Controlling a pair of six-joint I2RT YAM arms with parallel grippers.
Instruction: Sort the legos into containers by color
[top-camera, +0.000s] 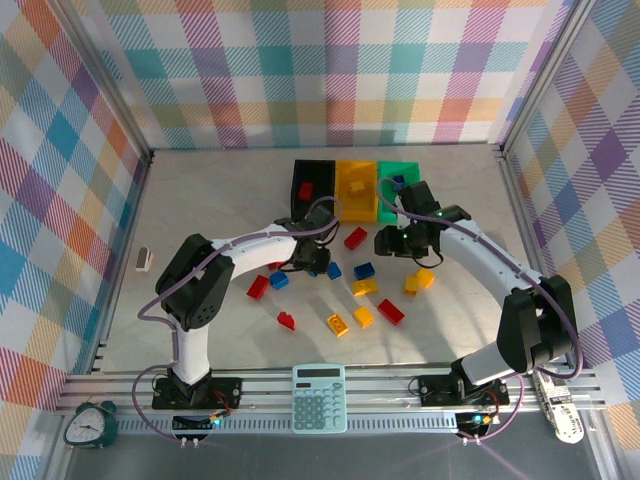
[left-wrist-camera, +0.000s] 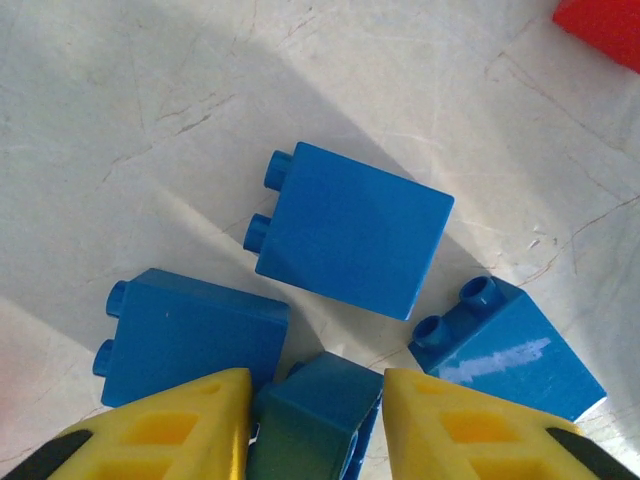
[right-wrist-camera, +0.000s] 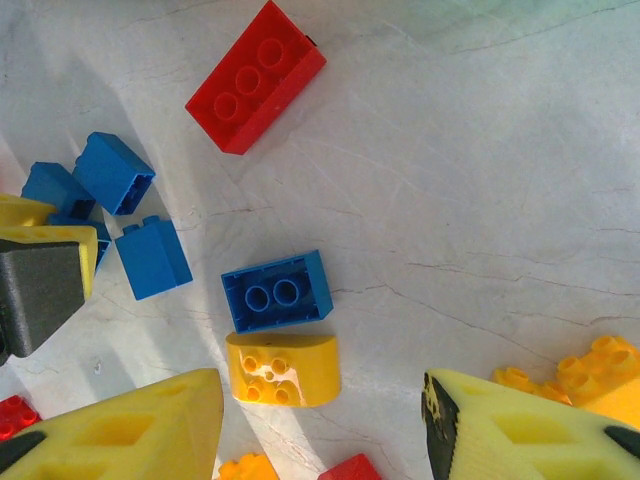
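My left gripper (left-wrist-camera: 315, 385) is down on the table with its yellow fingers (left-wrist-camera: 200, 425) pressed on both sides of a blue lego (left-wrist-camera: 318, 425). Three more blue legos (left-wrist-camera: 350, 228) lie close around it. From above, the left gripper (top-camera: 318, 262) is at the table's middle, in front of the black container (top-camera: 296, 188). The yellow container (top-camera: 356, 206) and the green container (top-camera: 412, 166) stand beside the black one. My right gripper (right-wrist-camera: 320, 385) hovers open and empty above a yellow lego (right-wrist-camera: 283, 368) and an upturned blue lego (right-wrist-camera: 277, 290). A red lego (right-wrist-camera: 257, 77) lies farther off.
Red, yellow and blue legos are scattered across the table's middle, such as a red one (top-camera: 258, 287) and a yellow one (top-camera: 338, 324). A teal calculator (top-camera: 319, 396) lies at the near edge. A pale lump (top-camera: 143, 260) lies by the left wall. The two grippers are close together.
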